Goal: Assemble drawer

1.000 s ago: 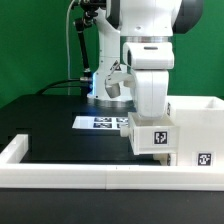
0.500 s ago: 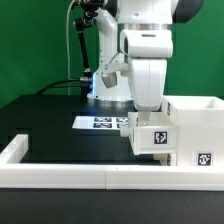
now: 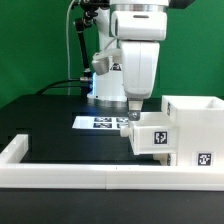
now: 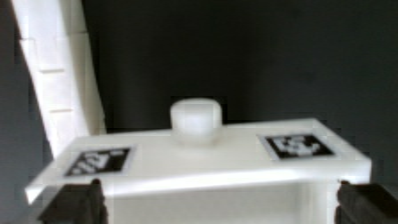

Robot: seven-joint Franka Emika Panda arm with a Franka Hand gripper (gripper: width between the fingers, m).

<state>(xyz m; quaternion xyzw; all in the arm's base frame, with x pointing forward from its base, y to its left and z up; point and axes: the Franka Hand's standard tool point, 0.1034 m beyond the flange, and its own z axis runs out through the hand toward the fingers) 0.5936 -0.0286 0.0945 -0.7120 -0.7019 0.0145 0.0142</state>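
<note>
Right now the white Franka arm hangs its two-finger tool [image 3: 131, 116] just above the near end of a shallow white plastic tray [image 3: 152, 135], which pokes out of the tall white box-shaped casing [image 3: 196, 128] toward the exterior view's left. From the side you see the tray part-way into the casing, one black-and-white square tag on the tray's front face and another low on the casing, all standing on the black bench [image 3: 55, 125]. A long low white border rail [image 3: 75, 177] runs along the front edge, and the marker board [image 3: 102, 122] lies flat behind the tray.

The wrist view adds what the side view hides: the tray's front face [image 4: 196, 160] seen head-on, with a small rounded white knob [image 4: 196, 118] sticking out between two square tags. The dark fingertips [image 4: 71, 204] sit at either side of that face, spread wide and gripping nothing. Whether they touch the tray's edges I cannot tell. Part of the white rail [image 4: 54, 70] shows beyond, blurred.

The side view alone shows the casing's open top.
</note>
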